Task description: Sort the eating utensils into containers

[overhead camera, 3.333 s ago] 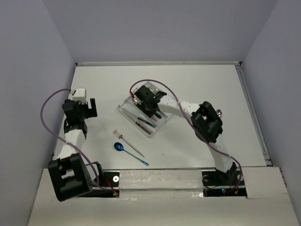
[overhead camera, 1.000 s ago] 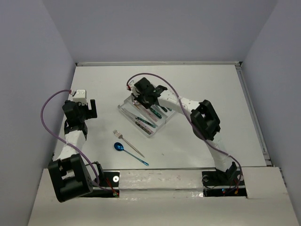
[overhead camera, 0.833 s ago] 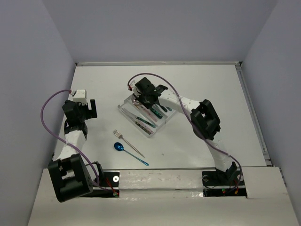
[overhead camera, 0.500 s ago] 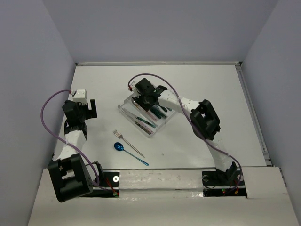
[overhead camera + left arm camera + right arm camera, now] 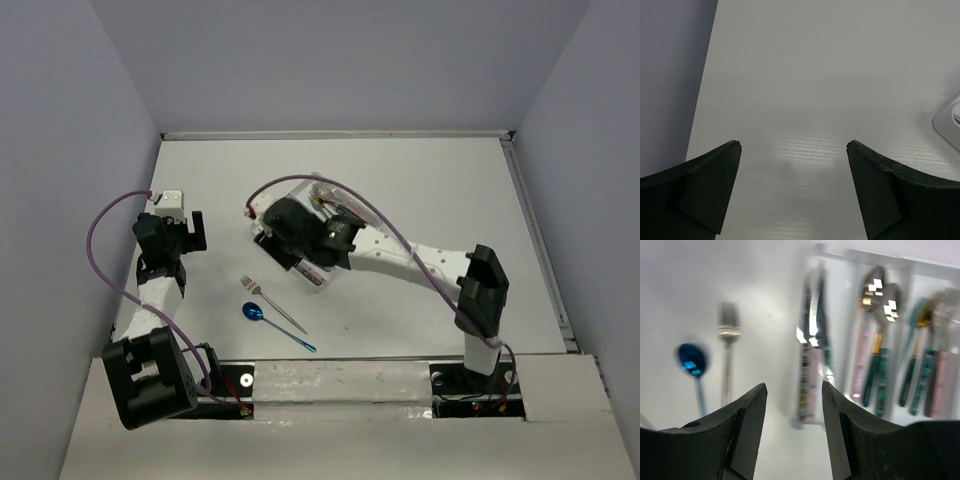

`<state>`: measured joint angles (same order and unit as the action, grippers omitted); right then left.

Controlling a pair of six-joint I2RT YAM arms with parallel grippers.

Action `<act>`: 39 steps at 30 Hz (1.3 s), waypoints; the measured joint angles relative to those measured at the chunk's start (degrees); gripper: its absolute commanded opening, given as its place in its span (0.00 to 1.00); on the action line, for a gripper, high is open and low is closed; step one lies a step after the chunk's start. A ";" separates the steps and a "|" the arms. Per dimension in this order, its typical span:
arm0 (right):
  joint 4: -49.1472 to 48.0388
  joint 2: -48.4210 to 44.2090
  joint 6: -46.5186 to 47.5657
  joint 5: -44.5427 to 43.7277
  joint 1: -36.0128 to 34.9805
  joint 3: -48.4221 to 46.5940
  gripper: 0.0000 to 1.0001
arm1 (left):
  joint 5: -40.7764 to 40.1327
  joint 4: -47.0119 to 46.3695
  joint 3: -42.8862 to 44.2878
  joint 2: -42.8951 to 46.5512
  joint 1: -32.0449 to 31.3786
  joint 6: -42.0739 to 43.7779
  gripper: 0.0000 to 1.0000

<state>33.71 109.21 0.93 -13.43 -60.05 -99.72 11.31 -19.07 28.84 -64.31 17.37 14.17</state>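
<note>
The white table takes up most of what I can see from above. The right arm is stretched low and long across it from its near-right base, reaching left over the middle. The left arm stands folded by the left edge, well apart from everything else.

The tray sits near the table's centre. From above, the right arm and its purple cable cover much of it, so little inside can be made out. The right wrist camera shows what the overhead one hides, though with some blur:
- The compartment closest to the loose pieces holds knives with silver blades and teal and pink handles.
- The middle one holds spoons with shiny bowls.
- The last holds teal-, gold- and silver-headed pieces with teal and pink handles; their type is too smeared to tell.

The left wrist camera catches only a rounded corner of the tray at its right border, and otherwise bare table.

The right gripper hangs over the tray's near-left side with its fingers spread and nothing between them. The left gripper is also spread wide above bare table, holding nothing.

A silver fork and a blue spoon lie side by side outside the tray, on the table to its near left.
</note>
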 measured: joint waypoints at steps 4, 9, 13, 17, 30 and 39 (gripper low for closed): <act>-2.25 0.57 -4.00 1.60 -10.97 2.12 0.51 | -0.02 -0.02 0.00 0.00 0.00 -0.02 0.99; -2.51 9.51 -6.45 4.24 -16.55 2.19 0.50 | 0.00 -0.02 0.00 0.00 0.00 0.00 0.99; -2.36 14.67 -7.52 3.67 -15.61 2.19 0.48 | 0.02 -0.02 -0.07 0.13 0.00 0.02 0.99; -2.27 15.89 -7.93 3.37 -14.25 2.19 0.46 | 0.09 -0.04 -0.42 0.92 0.00 0.17 0.99; -1.90 15.96 -9.94 7.50 -14.27 3.48 0.39 | 0.20 -0.04 -0.44 1.16 0.00 0.33 0.99; 7.61 21.57 -14.03 7.23 -14.23 -7.08 0.00 | 0.13 -0.13 -0.92 1.44 0.00 0.35 0.99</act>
<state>41.32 130.78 -13.10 -6.20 -74.28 -106.80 11.44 -19.20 27.92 -62.87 17.37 14.52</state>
